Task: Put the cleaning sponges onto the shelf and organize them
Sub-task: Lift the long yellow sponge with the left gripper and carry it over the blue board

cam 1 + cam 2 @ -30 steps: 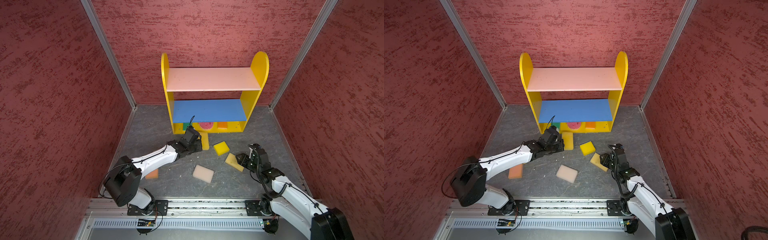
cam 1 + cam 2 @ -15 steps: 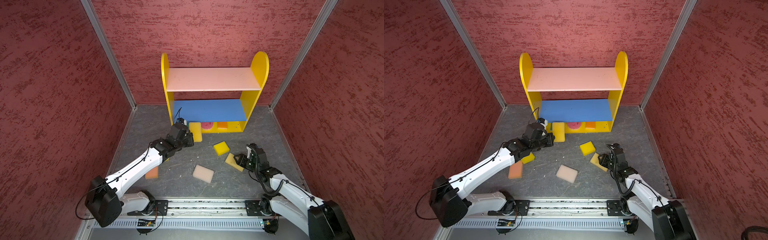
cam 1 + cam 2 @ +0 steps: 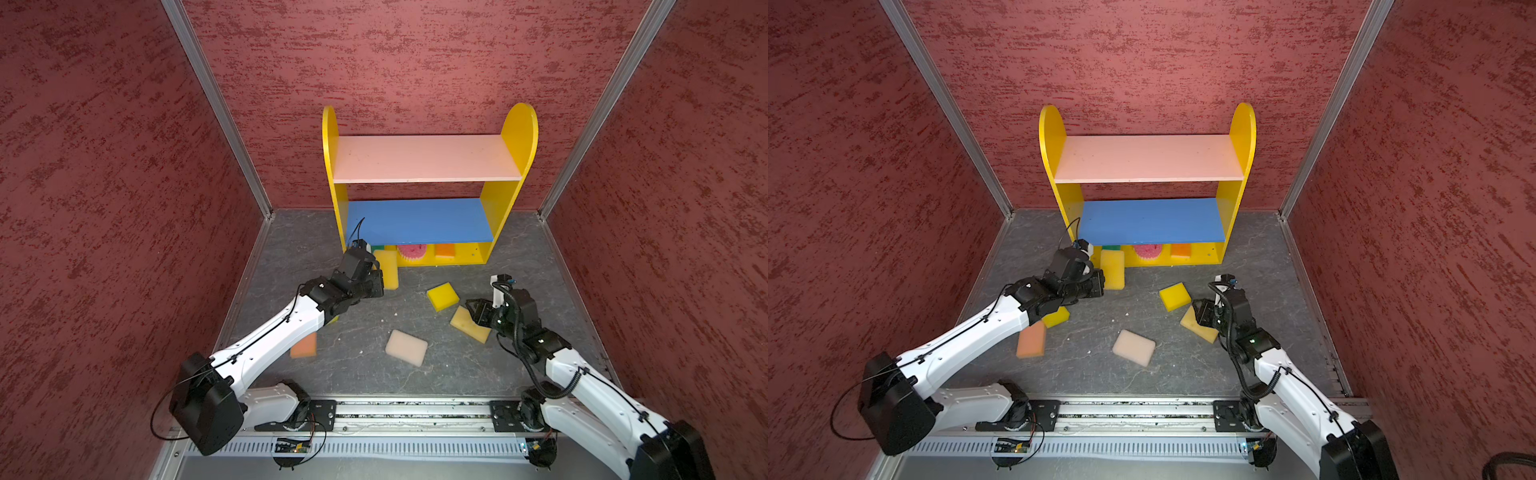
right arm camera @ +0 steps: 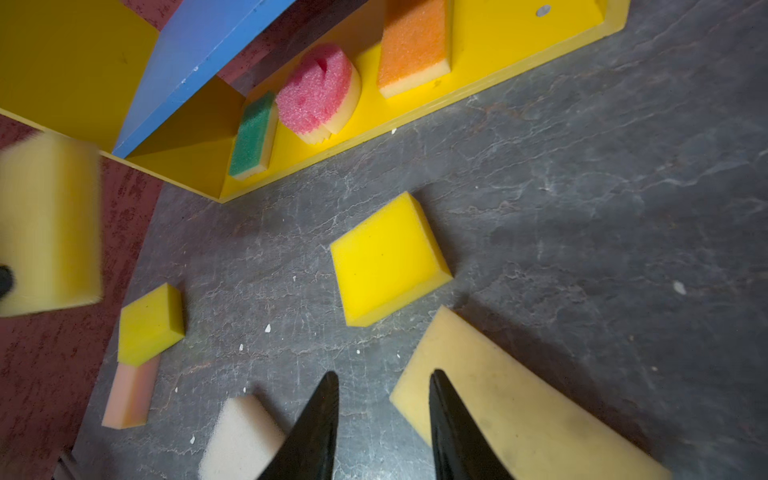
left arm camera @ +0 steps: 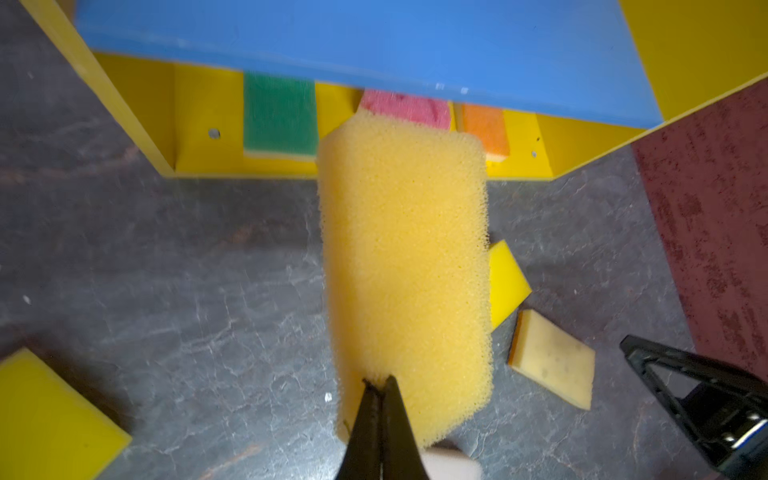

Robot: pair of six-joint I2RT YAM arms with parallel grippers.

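1. The shelf (image 3: 519, 137) is recorded standing on the grey surface (image 3: 457, 374) against the back wall.
2. In its bottom compartment, under the blue board, three sponges are lying flat in a row: a green sponge (image 5: 278, 116), a round pink sponge (image 4: 311, 91) and an orange sponge (image 4: 415, 41).
3. The left end effector (image 5: 380, 380) is seen pressed together, pinching one short edge of the golden sponge (image 5: 403, 257).
4. The golden sponge is held just in front of the bottom compartment, towards its left side in both top views. It is clear of the surface.
5. The right end effector (image 4: 382, 374) is seen spread, with bare surface and a corner of the tan sponge below, between its tips. One finger overlaps the near edge of the tan sponge (image 4: 498, 395).
6. Loose on the surface are noted: a bright yellow sponge (image 3: 442, 296) near the tan sponge, a cream sponge (image 3: 406, 347) mid-floor, a peach sponge (image 3: 1030, 340), and a second yellow sponge (image 3: 1057, 316) partly under the left arm.
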